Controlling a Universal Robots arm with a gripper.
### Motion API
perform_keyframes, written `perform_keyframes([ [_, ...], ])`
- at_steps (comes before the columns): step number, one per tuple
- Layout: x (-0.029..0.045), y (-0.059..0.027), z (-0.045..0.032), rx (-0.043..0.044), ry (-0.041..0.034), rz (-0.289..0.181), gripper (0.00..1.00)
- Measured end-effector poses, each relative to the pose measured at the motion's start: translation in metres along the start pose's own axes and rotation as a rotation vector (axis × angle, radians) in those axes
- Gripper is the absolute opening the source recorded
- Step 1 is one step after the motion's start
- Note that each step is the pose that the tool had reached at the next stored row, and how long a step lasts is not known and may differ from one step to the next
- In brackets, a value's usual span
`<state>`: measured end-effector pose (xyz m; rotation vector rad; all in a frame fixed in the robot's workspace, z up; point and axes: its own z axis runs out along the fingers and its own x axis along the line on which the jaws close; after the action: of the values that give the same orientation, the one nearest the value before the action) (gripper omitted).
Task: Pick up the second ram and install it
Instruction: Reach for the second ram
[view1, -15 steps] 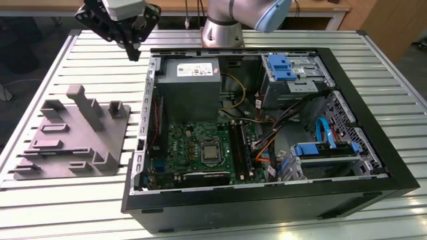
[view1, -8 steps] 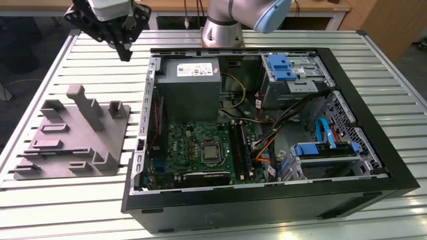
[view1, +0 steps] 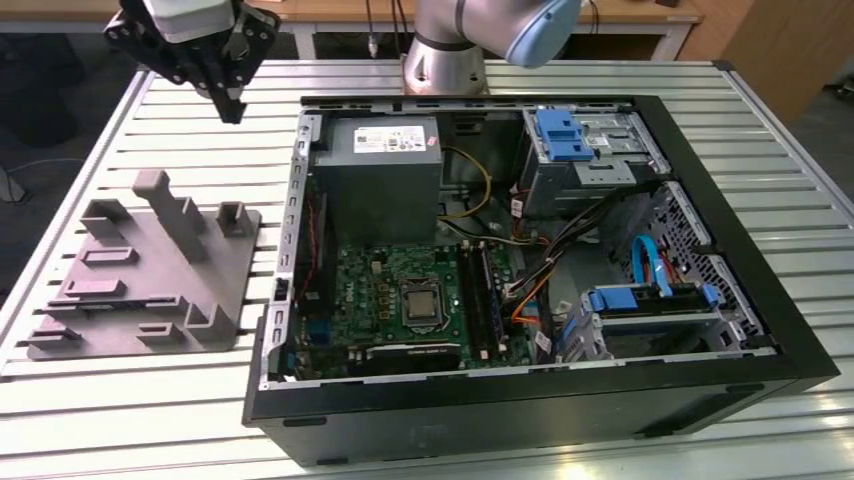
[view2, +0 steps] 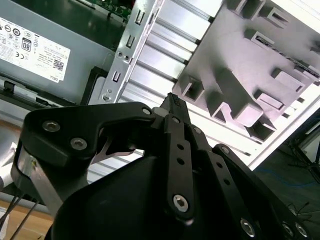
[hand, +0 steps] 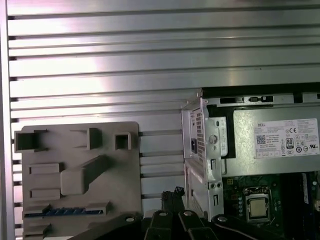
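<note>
Light: it was bright and even, and it came from above.
Glare: the metal table shone in long white stripes in the first wrist view.
Washed out: one corner of the grey holder went almost white in the second wrist view.
Shadows: soft ones lay beside the grey holder, and the inside of the computer case was dim.
Dark spots: the black gripper looked like one dark shape.

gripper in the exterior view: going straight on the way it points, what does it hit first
The gripper would likely meet the slatted table, in the gap between the grey fixture and the computer case, though depth is unclear.
</note>
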<state>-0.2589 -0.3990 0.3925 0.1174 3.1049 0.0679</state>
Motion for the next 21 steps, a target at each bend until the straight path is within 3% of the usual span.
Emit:
perform_keyframes([
  [21,0.0438,-0.0034,-0.0005,0.0,-0.0001,0.0,0.1],
])
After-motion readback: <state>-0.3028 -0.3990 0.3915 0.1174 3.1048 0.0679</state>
